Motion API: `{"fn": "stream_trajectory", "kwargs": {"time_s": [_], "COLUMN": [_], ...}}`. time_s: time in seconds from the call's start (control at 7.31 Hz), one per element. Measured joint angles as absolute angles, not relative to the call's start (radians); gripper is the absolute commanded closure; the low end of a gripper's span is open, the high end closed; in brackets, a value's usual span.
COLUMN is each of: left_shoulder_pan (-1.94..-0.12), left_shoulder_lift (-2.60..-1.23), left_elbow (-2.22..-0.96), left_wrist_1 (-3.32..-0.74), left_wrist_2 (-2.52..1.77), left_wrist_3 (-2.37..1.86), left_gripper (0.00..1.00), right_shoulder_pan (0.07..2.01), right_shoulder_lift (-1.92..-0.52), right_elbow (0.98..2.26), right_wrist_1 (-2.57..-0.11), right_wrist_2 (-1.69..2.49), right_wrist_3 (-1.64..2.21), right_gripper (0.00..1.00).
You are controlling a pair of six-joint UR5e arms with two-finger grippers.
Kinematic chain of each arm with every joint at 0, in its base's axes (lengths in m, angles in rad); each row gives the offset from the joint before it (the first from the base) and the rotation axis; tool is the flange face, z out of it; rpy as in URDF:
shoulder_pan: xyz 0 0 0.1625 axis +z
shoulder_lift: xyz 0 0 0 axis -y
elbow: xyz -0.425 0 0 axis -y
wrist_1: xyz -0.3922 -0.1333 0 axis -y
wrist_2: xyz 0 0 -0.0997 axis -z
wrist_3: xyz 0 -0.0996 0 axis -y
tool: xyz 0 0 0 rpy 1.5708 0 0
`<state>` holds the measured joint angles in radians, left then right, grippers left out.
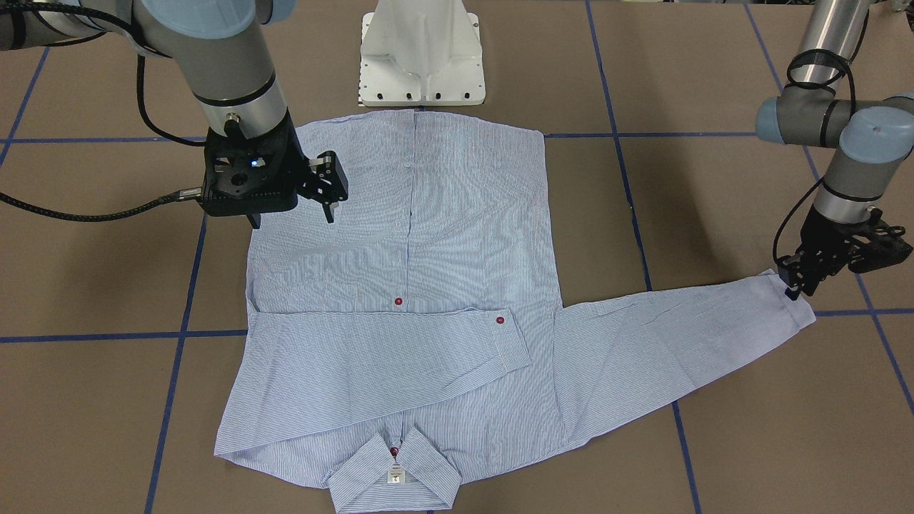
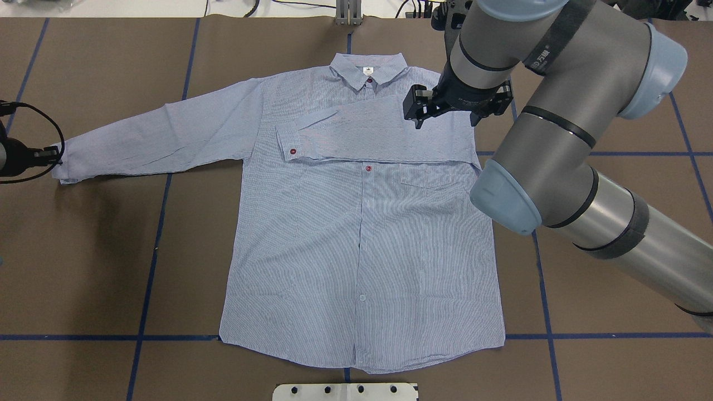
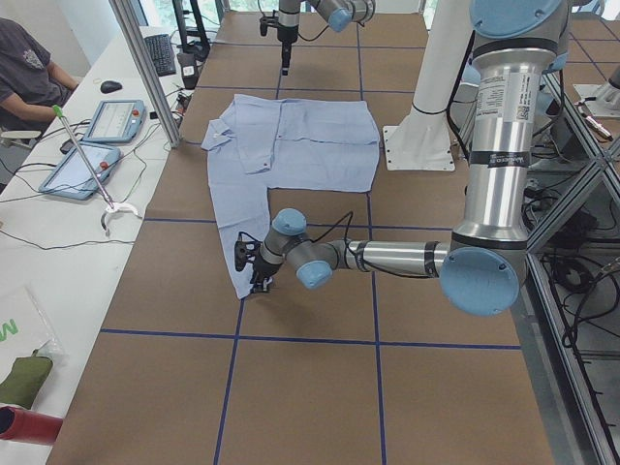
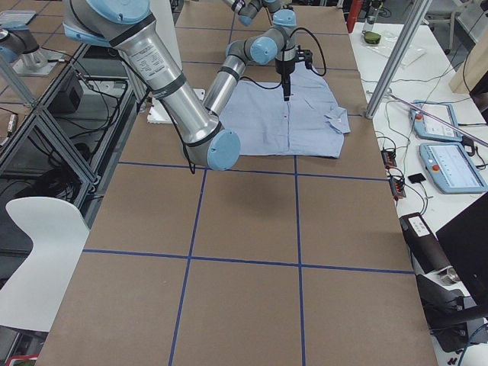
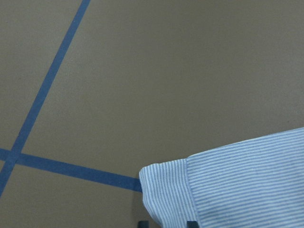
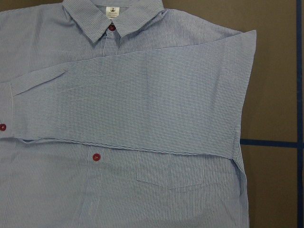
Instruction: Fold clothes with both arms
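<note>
Ideally the left gripper [image 1: 792, 287], its closure unclear, draws the three-o'clock cuff [image 1: 794, 305] flat across the shirt [image 1: 457, 235]; the right gripper [image 1: 291, 217] hangs spread.

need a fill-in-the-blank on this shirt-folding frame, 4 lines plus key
1. The left gripper is at the ___ of the outstretched sleeve.
2. The other sleeve lies folded across the shirt, and the button on its cuff is coloured ___.
3. The right gripper hovers above the shirt with its jaws ___.
4. The white label sits inside the ___.

Missing words: cuff; red; open; collar
</note>
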<state>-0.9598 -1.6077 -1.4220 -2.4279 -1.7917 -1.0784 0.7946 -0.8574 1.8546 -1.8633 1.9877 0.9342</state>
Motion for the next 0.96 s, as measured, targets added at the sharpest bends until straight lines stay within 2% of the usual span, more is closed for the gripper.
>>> {"fn": "stream_trajectory", "kwargs": {"time_s": [0.27,0.96], "left_shoulder_pan": [-0.959,-0.96], "left_shoulder_lift": [-1.608,-1.602], "left_elbow": [-1.423,-1.466], "left_wrist_1": [-2.427,-2.415], "left_wrist_2": [-1.792,-1.801], "left_wrist_3": [-1.078,-1.075], "left_gripper": [0.98,1.0], "right_shoulder_pan": [0.795,0.795], "right_shoulder_lift": [-0.862,-0.869], "right_elbow": [1.858,1.862], "right_wrist_1": [-1.864,-1.864], "right_wrist_2": [1.987,1.987], "right_wrist_3": [0.934,0.934], "right_gripper": [0.0,0.0]}}
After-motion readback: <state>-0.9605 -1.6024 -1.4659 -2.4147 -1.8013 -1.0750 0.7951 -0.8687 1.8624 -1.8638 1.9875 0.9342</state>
